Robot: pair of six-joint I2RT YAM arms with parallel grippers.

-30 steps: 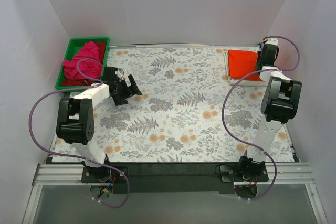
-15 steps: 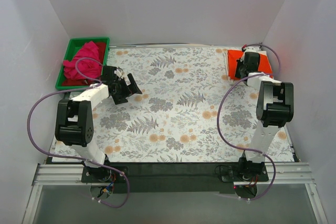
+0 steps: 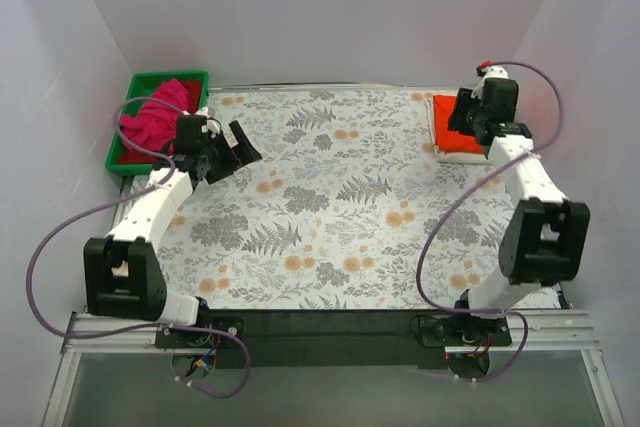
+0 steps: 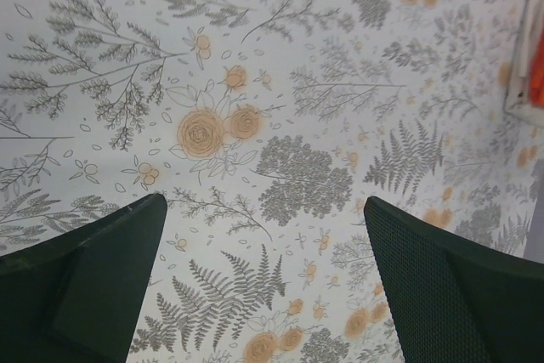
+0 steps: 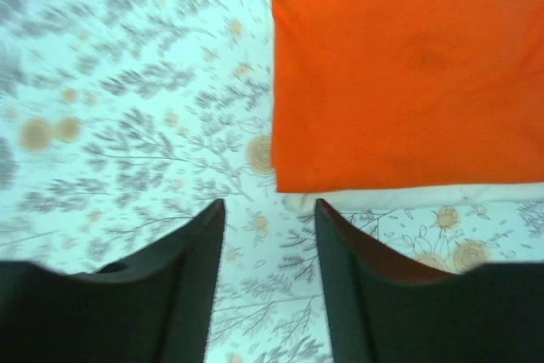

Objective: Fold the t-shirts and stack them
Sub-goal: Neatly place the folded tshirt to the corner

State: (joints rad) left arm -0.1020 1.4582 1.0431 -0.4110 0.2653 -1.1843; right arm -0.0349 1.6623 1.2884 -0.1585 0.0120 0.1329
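Note:
The orange-red t-shirt point(image 3: 455, 130) lies folded on top of the folded cream-white t-shirt point(image 3: 462, 155) at the back right; both show in the right wrist view, orange point(image 5: 408, 70) over cream point(image 5: 425, 197). My right gripper point(image 3: 462, 117) point(image 5: 268, 210) is open and empty, hovering above the stack's near edge. The magenta-pink t-shirt point(image 3: 155, 117) lies crumpled in the green tray point(image 3: 150, 81) at the back left. My left gripper point(image 3: 235, 147) point(image 4: 263, 218) is open and empty, above the floral cloth just right of the tray.
The grey floral-print cloth point(image 3: 330, 207) covers the table top. White walls stand close on the left, back and right. A dark rail point(image 3: 320, 325) with the arm bases runs along the near edge.
The left arm has lifted nearly straight up beside the tray, its gripper still open. The right gripper has moved over the orange and cream stack, with its arm swung out to the right.

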